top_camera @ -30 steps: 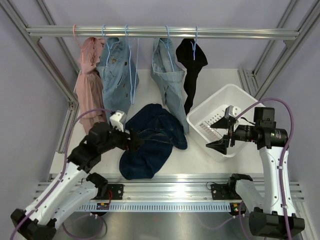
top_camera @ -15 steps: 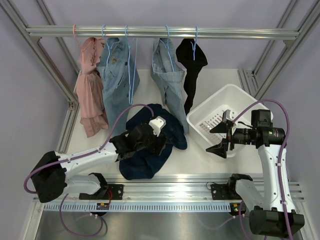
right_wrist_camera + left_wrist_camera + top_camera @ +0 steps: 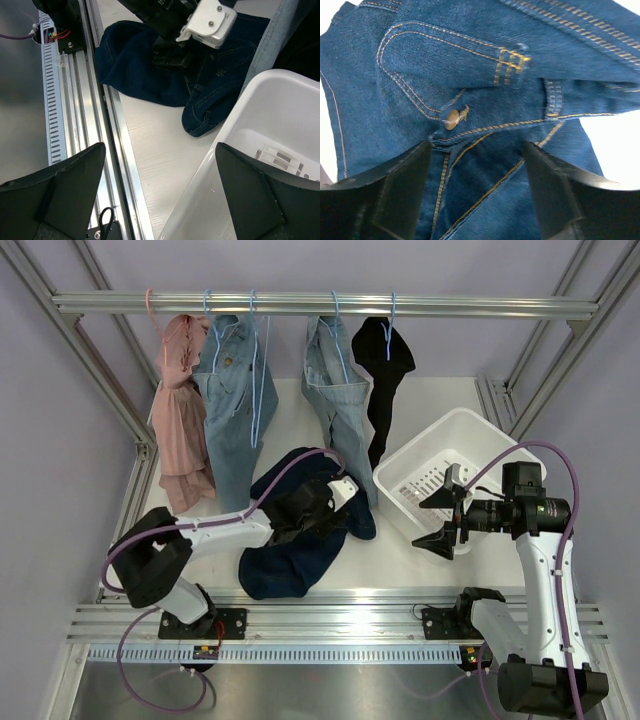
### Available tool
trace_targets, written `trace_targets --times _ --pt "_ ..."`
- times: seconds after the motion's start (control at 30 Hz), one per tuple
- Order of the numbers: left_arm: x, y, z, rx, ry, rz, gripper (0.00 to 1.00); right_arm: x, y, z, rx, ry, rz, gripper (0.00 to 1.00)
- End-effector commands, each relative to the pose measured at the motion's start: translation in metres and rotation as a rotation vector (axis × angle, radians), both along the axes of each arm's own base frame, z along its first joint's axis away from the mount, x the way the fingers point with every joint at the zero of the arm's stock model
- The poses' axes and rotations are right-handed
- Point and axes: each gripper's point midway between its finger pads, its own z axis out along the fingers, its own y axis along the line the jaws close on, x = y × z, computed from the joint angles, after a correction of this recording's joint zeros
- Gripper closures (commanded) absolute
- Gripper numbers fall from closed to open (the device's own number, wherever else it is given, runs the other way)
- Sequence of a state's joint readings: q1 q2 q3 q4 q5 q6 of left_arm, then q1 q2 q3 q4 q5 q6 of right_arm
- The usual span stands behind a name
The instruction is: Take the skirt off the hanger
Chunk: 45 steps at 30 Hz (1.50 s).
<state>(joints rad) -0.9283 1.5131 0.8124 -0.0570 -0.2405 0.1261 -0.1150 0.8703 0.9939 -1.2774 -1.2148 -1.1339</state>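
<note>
The dark blue denim skirt (image 3: 300,540) lies crumpled on the white table; no hanger shows in it. It fills the left wrist view (image 3: 485,75), with a brass button (image 3: 452,119) on the waistband. My left gripper (image 3: 308,515) is open, pointing down over the skirt's upper right part, and its fingers (image 3: 385,195) straddle a seam without pinching cloth. It also shows in the right wrist view (image 3: 172,55). My right gripper (image 3: 440,520) is open and empty, hovering by the near left wall of the white bin (image 3: 470,435).
A rail (image 3: 320,304) at the back holds a pink garment (image 3: 182,410), a denim jacket (image 3: 232,400), light jeans (image 3: 340,400) and a black garment (image 3: 384,370) on hangers. A thin blue hanger (image 3: 262,380) hangs in front of the jacket. An aluminium rail (image 3: 90,125) runs along the near edge.
My left arm has swung right, from the skirt's left edge across to its upper right part, staying open. The right gripper has barely moved.
</note>
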Motion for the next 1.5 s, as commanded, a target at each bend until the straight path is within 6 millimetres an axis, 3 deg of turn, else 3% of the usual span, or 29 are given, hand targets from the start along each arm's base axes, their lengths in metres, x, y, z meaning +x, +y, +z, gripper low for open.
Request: trace_targets --times 0.0,0.03,0.1,0.13,0.23,0.3,0.33,0.4,0.43,0.5,0.53,0.7,0.83,0.87,1.03,1.07,1.13,1.2,1.23,1.3,1.4,1.43,1.47 --pt "0.03 -0.011 0.013 -0.023 -0.063 0.019 0.31 -0.002 0.0 0.002 -0.002 -0.033 0.009 0.01" --pt "0.032 -0.014 0.011 -0.036 -0.046 0.019 0.44 -0.002 0.0 0.002 -0.002 -0.033 0.009 0.01" --pt "0.034 -0.009 0.003 -0.016 -0.018 0.037 0.6 -0.003 0.0 0.001 -0.005 -0.037 0.011 0.01" --pt "0.035 -0.007 0.002 -0.013 -0.019 0.044 0.78 -0.003 0.0 0.002 -0.006 -0.038 0.012 0.01" --pt "0.03 -0.007 0.01 -0.045 -0.017 0.04 1.0 -0.005 0.0 0.001 -0.011 -0.042 0.011 0.0" --pt "0.021 -0.003 0.013 -0.058 -0.001 0.027 1.0 -0.005 -0.001 0.0 -0.016 -0.044 0.011 0.01" --pt "0.015 -0.003 0.027 -0.098 -0.002 0.022 1.0 -0.005 -0.001 0.0 -0.02 -0.046 0.011 0.01" --pt "0.002 0.004 0.034 -0.113 0.027 0.018 1.0 -0.009 -0.002 -0.002 -0.037 -0.058 0.023 0.01" --pt "-0.007 0.001 0.055 -0.166 0.012 -0.015 1.0 -0.009 -0.003 -0.002 -0.046 -0.063 0.027 0.01" --pt "-0.025 0.002 0.067 -0.204 0.022 -0.058 1.0 -0.013 -0.004 0.0 -0.069 -0.085 0.047 0.01" --pt "-0.039 -0.002 0.091 -0.272 0.0 -0.109 1.0 -0.012 -0.004 0.002 -0.07 -0.088 0.056 0.0" --pt "-0.08 -0.006 0.139 -0.42 -0.005 -0.231 1.0 -0.018 0.007 0.034 0.006 -0.161 0.145 0.01" --pt "-0.104 -0.01 0.18 -0.51 -0.017 -0.302 1.0 -0.012 0.019 0.053 0.053 -0.096 0.201 0.01" --pt "-0.107 -0.012 0.199 -0.54 -0.032 -0.318 1.0 -0.007 0.022 0.061 0.051 -0.125 0.214 0.01" --pt "-0.115 -0.017 0.269 -0.649 -0.106 -0.373 1.0 -0.021 0.059 0.082 0.06 -0.063 0.317 0.01" --pt "-0.116 -0.017 0.294 -0.686 -0.137 -0.382 1.0 -0.016 0.067 0.088 0.076 -0.065 0.313 0.01" --pt "-0.114 -0.02 0.314 -0.717 -0.162 -0.391 1.0 -0.028 0.082 0.089 0.088 -0.061 0.369 0.01" --pt "-0.116 -0.022 0.348 -0.772 -0.206 -0.409 1.0 -0.028 0.094 0.098 0.127 -0.055 0.39 0.0" --pt "-0.114 -0.026 0.355 -0.779 -0.212 -0.415 1.0 -0.028 0.099 0.099 0.141 -0.038 0.402 0.01" --pt "-0.117 -0.027 0.388 -0.85 -0.233 -0.425 1.0 -0.018 0.108 0.107 0.183 -0.02 0.378 0.01" --pt "-0.118 -0.037 0.41 -0.887 -0.233 -0.458 1.0 -0.004 0.12 0.123 0.227 -0.019 0.327 0.01" --pt "-0.122 -0.036 0.43 -0.918 -0.253 -0.479 1.0 0.001 0.124 0.126 0.236 -0.005 0.314 0.01" --pt "-0.119 -0.044 0.431 -0.912 -0.244 -0.481 1.0 0.003 0.127 0.138 0.26 -0.009 0.31 0.01"
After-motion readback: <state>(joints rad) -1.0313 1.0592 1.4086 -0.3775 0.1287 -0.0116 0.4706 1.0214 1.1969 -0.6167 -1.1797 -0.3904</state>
